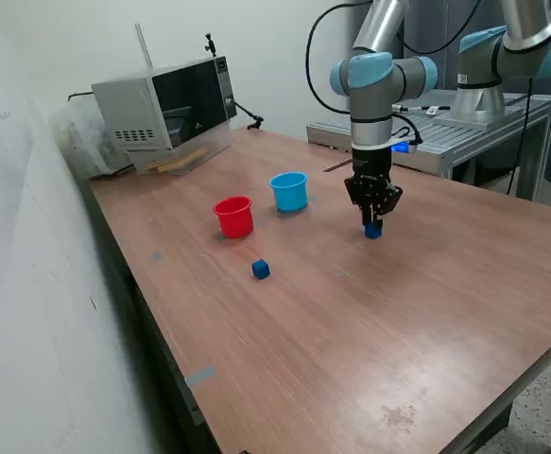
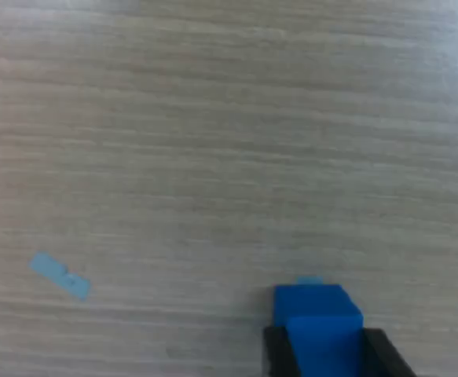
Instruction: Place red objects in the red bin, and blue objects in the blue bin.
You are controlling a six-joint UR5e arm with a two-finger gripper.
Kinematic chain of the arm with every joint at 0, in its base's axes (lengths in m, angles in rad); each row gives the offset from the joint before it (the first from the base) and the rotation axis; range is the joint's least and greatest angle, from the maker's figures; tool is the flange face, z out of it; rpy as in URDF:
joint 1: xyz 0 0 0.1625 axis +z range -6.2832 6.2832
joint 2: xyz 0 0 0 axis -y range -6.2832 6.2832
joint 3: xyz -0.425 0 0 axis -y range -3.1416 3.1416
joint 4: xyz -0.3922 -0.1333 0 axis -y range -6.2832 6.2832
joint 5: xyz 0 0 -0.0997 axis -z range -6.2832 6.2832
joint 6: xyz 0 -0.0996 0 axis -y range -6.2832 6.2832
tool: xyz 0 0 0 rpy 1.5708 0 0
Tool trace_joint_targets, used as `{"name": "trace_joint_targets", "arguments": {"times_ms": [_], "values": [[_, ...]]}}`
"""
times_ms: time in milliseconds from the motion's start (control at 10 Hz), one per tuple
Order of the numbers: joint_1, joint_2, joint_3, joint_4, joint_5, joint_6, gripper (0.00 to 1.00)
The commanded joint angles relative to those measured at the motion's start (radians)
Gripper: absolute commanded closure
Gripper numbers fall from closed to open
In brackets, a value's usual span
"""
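In the exterior view, the arm hangs vertical over the wooden table (image 1: 426,284), its gripper (image 1: 373,225) clamped on a blue cube (image 1: 373,231) at table level, to the exterior view's right of the light-blue cup (image 1: 289,191) where it likely belongs. A second blue cube (image 1: 261,270) lies near the red cup (image 1: 234,217).

The wrist view shows the cube (image 2: 317,318) pinched between both dark fingers (image 2: 274,349), near a strip of blue tape (image 2: 60,276).
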Motion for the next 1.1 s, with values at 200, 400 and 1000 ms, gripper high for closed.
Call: {"name": "trace_joint_targets", "arguments": {"times_ms": [200, 400, 1000], "values": [[-0.054, -0.087, -0.037, 0.048, -0.008, -0.034, 1.00], [-0.117, -0.168, -0.077, 0.112, -0.009, -0.080, 1.00], [-0.009, -0.202, -0.007, 0.120, -0.003, -0.103, 1.00]]}}
